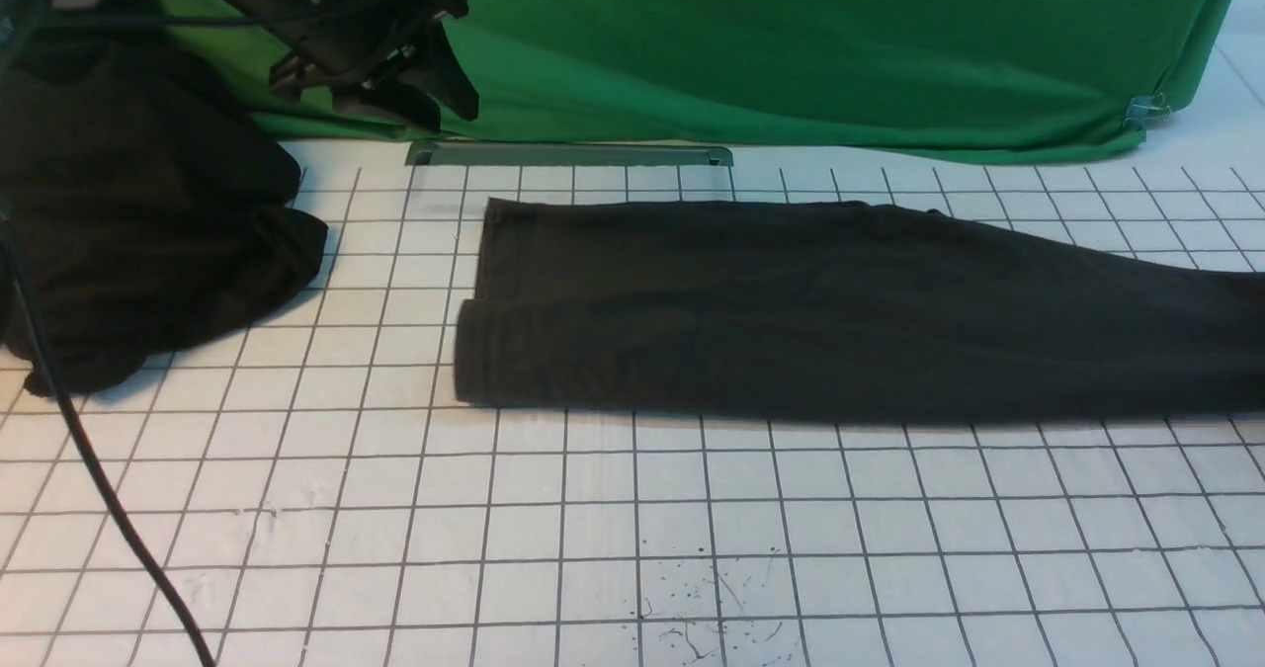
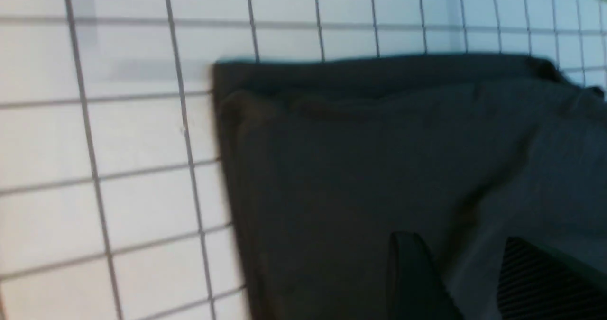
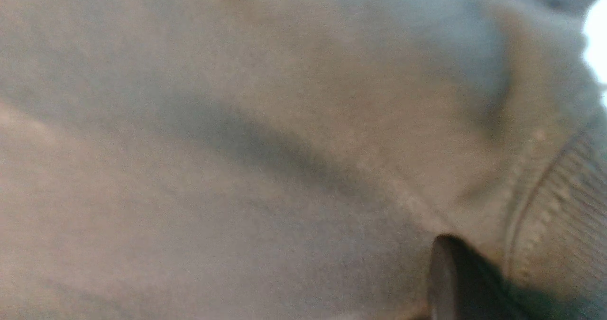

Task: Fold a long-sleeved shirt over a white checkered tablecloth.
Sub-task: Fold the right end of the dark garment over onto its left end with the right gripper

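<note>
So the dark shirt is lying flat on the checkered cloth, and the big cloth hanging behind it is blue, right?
Not quite. What hangs behind it is a green cloth, not a blue one, as the front view shows. The rest is right: the long-sleeved shirt lies flat on the white checkered tablecloth.

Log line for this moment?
long-sleeved shirt folded, flat on white checkered tablecloth | left gripper open, raised | right gripper shut on shirt

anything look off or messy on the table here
Two things: a crumpled black cloth heaped on the left of the tablecloth, and dark specks and scribbly marks soiling its near squares. The folded shirt lies flat.
</note>
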Motion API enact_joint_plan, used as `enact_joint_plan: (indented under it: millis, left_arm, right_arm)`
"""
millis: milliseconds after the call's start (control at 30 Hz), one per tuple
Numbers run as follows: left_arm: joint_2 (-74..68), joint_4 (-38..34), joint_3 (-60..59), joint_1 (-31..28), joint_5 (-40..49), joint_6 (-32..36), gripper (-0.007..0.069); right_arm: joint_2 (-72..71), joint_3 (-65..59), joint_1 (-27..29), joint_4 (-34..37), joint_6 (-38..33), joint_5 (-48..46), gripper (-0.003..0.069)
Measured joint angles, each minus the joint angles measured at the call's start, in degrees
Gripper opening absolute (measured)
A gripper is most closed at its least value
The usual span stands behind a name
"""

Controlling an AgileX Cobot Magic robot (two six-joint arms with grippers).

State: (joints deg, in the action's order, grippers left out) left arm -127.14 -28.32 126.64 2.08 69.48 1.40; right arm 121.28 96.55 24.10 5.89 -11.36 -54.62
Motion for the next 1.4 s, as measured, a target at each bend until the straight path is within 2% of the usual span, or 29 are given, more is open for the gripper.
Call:
enact_joint_plan:
  millis: [100, 233, 367, 467, 567, 733, 933, 1100, 1300, 1400]
  left_arm:
    - [3.4, 2.4, -6.0, -0.2, 0.2, 0.8, 0.0220]
    - [4.3, 1.8, -8.1, -0.6, 0.4, 1.1, 0.0200]
    - [4.4, -7.5, -10.3, 0.0, -0.1, 3.4, 0.0144]
    - [4.6, -11.3, -14.2, 3.4, -0.3, 7.2, 0.0089]
    - [4.0, -9.7, -18.3, 8.5, -1.1, 9.5, 0.0041]
    - [0.6, -4.5, -20.4, 11.8, -5.3, 6.8, 0.0029]
    - [-4.8, -1.1, -20.7, 11.6, -1.6, 3.4, 0.0026]
    - [-4.8, -1.1, -20.6, 11.6, -1.3, 1.7, 0.0026]
    - [-1.8, -0.1, -20.6, 10.0, -0.3, 1.5, 0.0026]
    - [3.5, -0.2, -20.6, 6.6, -0.3, 1.5, 0.0026]
  right_arm:
    - [-2.7, 0.6, 2.5, -1.2, 0.8, -0.3, 0.0024]
    - [-4.9, 2.7, 2.3, -1.7, 1.1, -3.2, 0.0024]
    - [-7.6, 5.5, 0.1, -1.8, 1.5, -5.7, 0.0023]
    - [-8.6, 6.4, -1.8, -1.7, 2.0, -6.4, 0.0023]
    - [-8.6, 6.6, -3.7, -1.8, 2.5, -6.5, 0.0023]
    - [-8.5, 6.6, -5.1, -1.8, 2.6, -6.8, 0.0023]
    - [-8.5, 9.7, -5.7, -1.8, 2.7, -12.9, 0.0023]
    - [-10.6, 13.1, -6.8, 0.0, 2.7, -14.8, 0.0023]
    - [-17.6, 15.7, -12.2, 4.7, 3.6, -15.0, 0.0023]
    - [-19.7, 15.8, -18.0, 8.8, 5.8, -14.9, 0.0023]
